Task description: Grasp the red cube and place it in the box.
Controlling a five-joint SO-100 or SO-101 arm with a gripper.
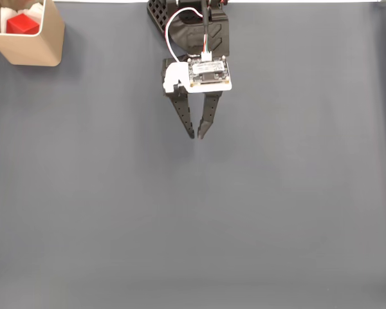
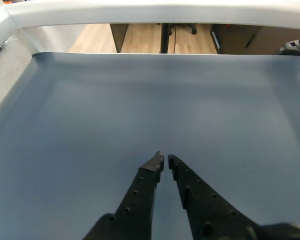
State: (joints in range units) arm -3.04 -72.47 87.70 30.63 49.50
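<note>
red cube [image 1: 22,24] sits inside the box [image 1: 35,46] | gripper [image 1: 196,134] well away from the box over the bare desk [image 1: 244,225], tips nearly pressed together, pinching nothing

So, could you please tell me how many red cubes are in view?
1: the red cube sits inside the box at the fixed view's top left; its walls could hide others.
</note>
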